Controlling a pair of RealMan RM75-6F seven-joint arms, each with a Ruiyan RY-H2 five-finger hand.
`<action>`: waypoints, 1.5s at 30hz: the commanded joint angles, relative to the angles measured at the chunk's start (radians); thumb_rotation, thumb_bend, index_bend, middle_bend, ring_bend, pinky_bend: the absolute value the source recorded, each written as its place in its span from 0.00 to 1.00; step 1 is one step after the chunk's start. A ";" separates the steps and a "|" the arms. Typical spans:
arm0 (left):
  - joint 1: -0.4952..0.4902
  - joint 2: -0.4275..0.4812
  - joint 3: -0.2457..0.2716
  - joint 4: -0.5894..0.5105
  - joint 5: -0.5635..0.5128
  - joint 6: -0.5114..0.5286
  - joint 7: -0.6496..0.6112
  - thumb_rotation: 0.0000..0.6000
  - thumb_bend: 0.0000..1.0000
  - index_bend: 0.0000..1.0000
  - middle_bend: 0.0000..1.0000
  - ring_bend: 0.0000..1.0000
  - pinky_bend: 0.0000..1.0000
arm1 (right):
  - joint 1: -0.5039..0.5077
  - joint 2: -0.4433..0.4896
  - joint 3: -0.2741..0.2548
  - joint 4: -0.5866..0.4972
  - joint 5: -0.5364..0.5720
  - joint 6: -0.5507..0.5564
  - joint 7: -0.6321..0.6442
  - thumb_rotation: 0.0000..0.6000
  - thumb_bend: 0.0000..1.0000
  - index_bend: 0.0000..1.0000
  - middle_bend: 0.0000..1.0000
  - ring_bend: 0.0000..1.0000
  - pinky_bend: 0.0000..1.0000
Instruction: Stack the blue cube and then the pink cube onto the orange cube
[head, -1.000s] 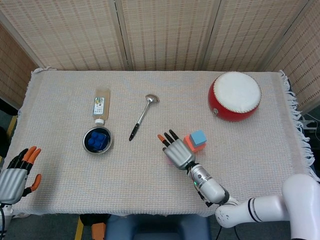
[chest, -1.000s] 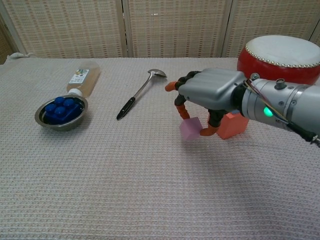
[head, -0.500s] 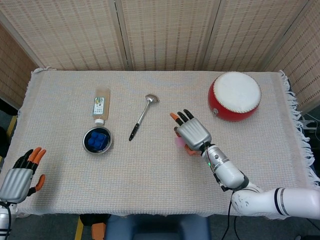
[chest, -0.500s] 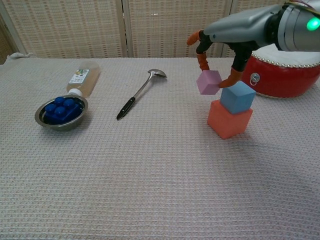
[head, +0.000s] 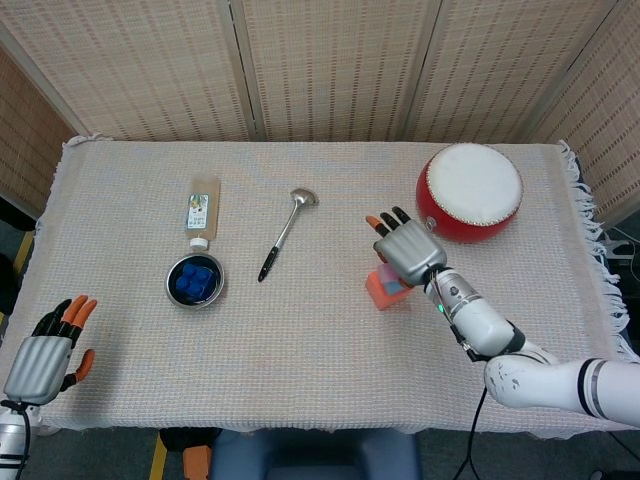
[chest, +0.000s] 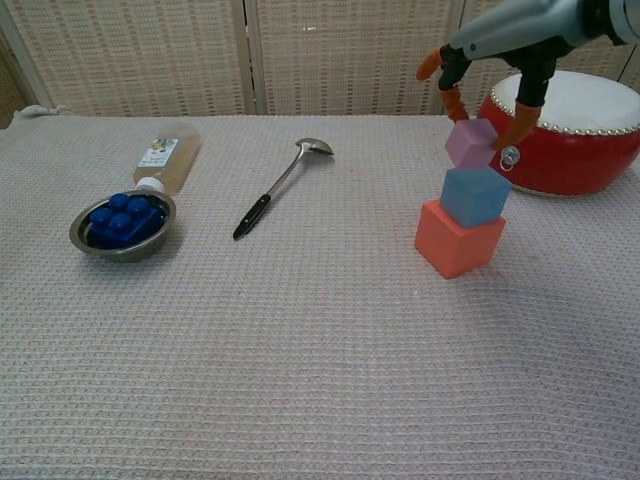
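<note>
Since the earlier frames the right hand has carried the pink cube up off the counter and rightward, so that it now hangs at the upper right of the chest view, just above the stack; the hand pinches the cube between orange-tipped fingers, the cube tilted and not yet touching anything below. Beneath it the blue cube already sits on the orange cube, right of centre; that first step looks done. What remains, I judge, is lowering, squaring and releasing the pink cube. The left hand, lower left of the head view, holds nothing, fingers loosely apart.
</note>
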 joint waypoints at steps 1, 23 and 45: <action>-0.001 -0.002 -0.001 -0.002 -0.002 -0.001 0.005 1.00 0.48 0.00 0.00 0.00 0.16 | 0.008 0.001 -0.018 0.014 0.006 -0.015 0.011 1.00 0.14 0.57 0.00 0.00 0.00; -0.005 -0.012 -0.003 0.006 -0.019 -0.012 0.023 1.00 0.48 0.00 0.00 0.00 0.16 | 0.033 -0.049 -0.087 0.098 -0.023 -0.014 0.079 1.00 0.14 0.55 0.00 0.00 0.00; -0.010 -0.014 -0.001 0.008 -0.019 -0.017 0.025 1.00 0.48 0.00 0.00 0.00 0.16 | 0.041 -0.042 -0.116 0.086 -0.043 0.003 0.099 1.00 0.14 0.54 0.00 0.00 0.00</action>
